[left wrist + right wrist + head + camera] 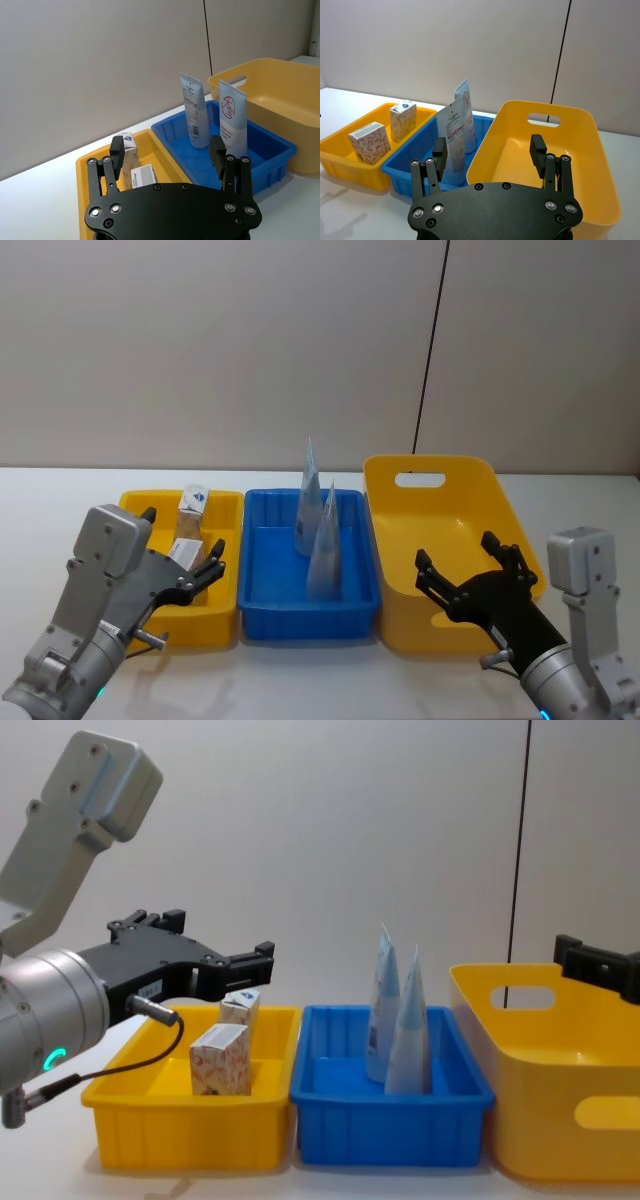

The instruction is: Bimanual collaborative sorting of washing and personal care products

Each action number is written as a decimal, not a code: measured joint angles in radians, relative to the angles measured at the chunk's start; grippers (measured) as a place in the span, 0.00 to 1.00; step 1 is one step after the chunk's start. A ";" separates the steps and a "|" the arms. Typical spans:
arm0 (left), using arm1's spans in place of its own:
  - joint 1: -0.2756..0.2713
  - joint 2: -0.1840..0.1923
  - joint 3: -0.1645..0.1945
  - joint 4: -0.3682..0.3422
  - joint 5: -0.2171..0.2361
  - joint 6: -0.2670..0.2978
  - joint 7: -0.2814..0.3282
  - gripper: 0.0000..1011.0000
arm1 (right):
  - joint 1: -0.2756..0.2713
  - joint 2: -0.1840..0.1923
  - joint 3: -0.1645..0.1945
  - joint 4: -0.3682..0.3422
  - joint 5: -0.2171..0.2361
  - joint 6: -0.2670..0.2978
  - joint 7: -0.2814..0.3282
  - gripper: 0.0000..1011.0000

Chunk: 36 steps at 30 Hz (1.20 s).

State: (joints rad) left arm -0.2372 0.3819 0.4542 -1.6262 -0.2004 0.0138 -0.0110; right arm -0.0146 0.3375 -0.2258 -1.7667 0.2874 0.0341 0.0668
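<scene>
**Upright tubes and close bin walls were the main hazards**

A white table (pixel 300 680) stood against a plain grey wall, carrying three bins in a row, close side by side. The small yellow bin (pixel 190 1130) was on the robot's left, the blue bin (pixel 310 625) in the middle and the large yellow bin (pixel 440 520) on the right.

The left gripper (pixel 185 540) hung above the small yellow bin, its fingers spread wide and holding nothing. Below it sat the nearer carton (pixel 220 1060) and the farther carton (pixel 238 1008). The right gripper (pixel 462 560) was likewise wide open and empty, poised over the large yellow bin, which held nothing.

The front tube (pixel 410 1030) and the rear tube (pixel 380 1010) stood on end in the blue bin, just beside each other (whether they touched could not be told).

The likeliest mishap seemed to be a toppled tube. Each rose well above the bin rim on a narrow base, so a finger brushing one on approach would probably tip it onto its neighbour. If the left gripper dropped towards a carton, its spread fingers might catch the bin wall or nudge the other carton. If both arms reached for the middle bin together, they could crowd each other.
</scene>
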 joint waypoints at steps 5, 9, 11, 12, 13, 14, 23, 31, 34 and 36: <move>-0.004 -0.005 0.001 0.003 0.000 0.003 0.000 0.99 | 0.000 0.000 0.000 0.000 0.000 0.000 0.000 0.99; -0.013 -0.016 0.004 0.010 0.001 0.021 -0.001 0.99 | 0.000 0.000 0.000 0.000 0.000 0.000 0.000 0.99; -0.020 -0.025 0.006 0.015 0.001 0.037 -0.001 0.99 | 0.000 0.000 0.000 0.000 0.000 0.000 0.000 0.99; -0.022 -0.028 0.007 0.016 0.000 0.042 -0.001 0.99 | 0.000 0.000 0.000 0.000 0.000 0.000 0.000 0.99; -0.025 -0.032 0.007 0.018 -0.001 0.052 -0.001 0.99 | 0.000 0.000 0.000 0.000 0.000 0.000 0.000 0.99; -0.027 -0.034 0.008 0.020 -0.001 0.059 -0.001 0.99 | 0.000 0.000 0.000 0.000 0.000 0.000 0.000 0.99; -0.057 -0.070 0.007 0.045 -0.024 0.170 -0.003 0.99 | 0.000 0.000 0.000 0.000 0.000 0.000 0.000 0.99; -0.075 -0.085 -0.009 0.061 -0.041 0.273 -0.001 0.99 | 0.000 0.000 0.000 0.000 0.000 0.000 0.000 0.99; -0.079 -0.086 -0.013 0.063 -0.042 0.308 0.000 0.99 | 0.000 0.000 0.000 0.000 0.000 0.000 0.000 0.99; -0.081 -0.084 -0.014 0.064 -0.042 0.330 0.001 0.99 | 0.000 0.000 0.000 0.000 0.000 0.000 0.000 0.99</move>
State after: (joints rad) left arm -0.3185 0.2976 0.4401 -1.5621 -0.2425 0.3436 -0.0102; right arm -0.0146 0.3374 -0.2258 -1.7668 0.2874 0.0340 0.0668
